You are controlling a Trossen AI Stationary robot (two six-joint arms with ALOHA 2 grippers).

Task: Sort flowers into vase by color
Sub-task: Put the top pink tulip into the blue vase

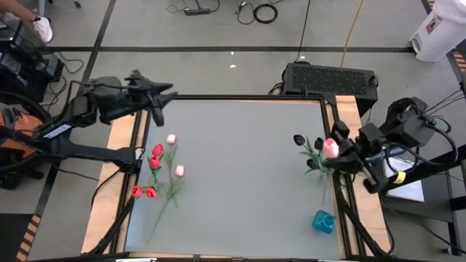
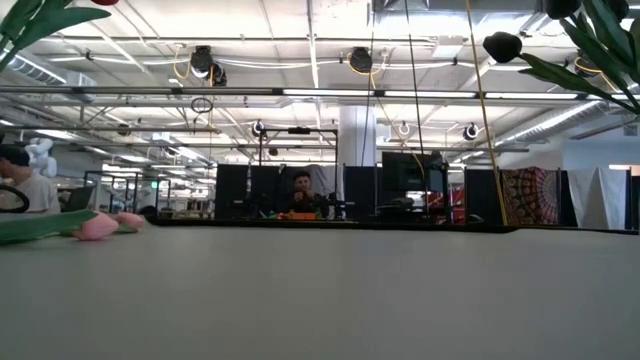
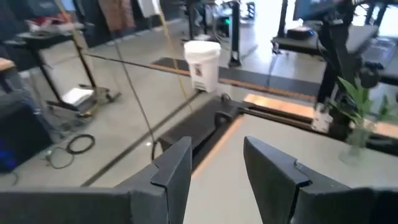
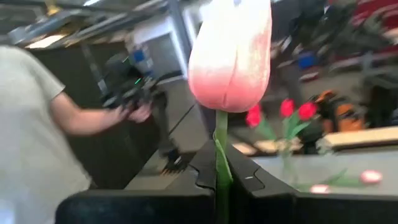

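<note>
**Pink tulip pinched at the counter's three o'clock edge**

The pink tulip (image 4: pixel 231 56) stands upright, its stem clamped between the right gripper (image 1: pixel 341 156)'s closed fingers (image 4: pixel 249 180), probably so it can be lowered stem first. Black tulips (image 1: pixel 300 140) sit just beside it. The red tulips stand in a clear vase at nine o'clock, and the remaining pink tulips (image 1: pixel 156 171) lie loose beside it. A blue vase (image 1: pixel 324 221) lies near five o'clock. The left gripper (image 1: pixel 156 102) waits at ten o'clock, fingers parted, empty.
</note>
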